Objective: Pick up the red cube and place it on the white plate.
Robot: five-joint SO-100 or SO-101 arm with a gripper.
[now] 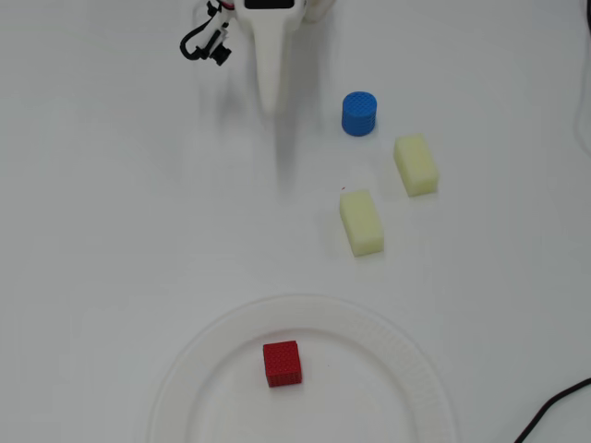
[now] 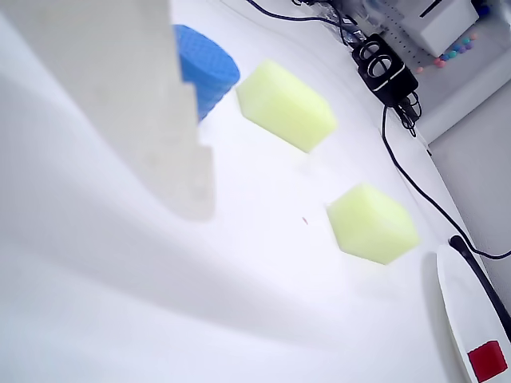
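The red cube [image 1: 282, 363] rests on the white plate [image 1: 406, 355] at the bottom centre of the overhead view, a little left of the plate's middle. In the wrist view the cube [image 2: 488, 361] and a slice of the plate [image 2: 467, 307] show at the bottom right corner. My gripper [image 1: 269, 103] is at the top centre of the overhead view, far from the plate, pointing down the picture. It looks like one narrow white wedge with no gap, shut and empty. In the wrist view one white finger [image 2: 144, 104] fills the upper left.
A blue cylinder [image 1: 359, 113] stands right of the gripper. Two pale yellow blocks [image 1: 416, 164] [image 1: 361, 221] lie below it, between the gripper and the plate. A black cable [image 1: 554, 411] enters at the bottom right. In the wrist view, cables and a black device [image 2: 383, 68] lie at the table's far edge.
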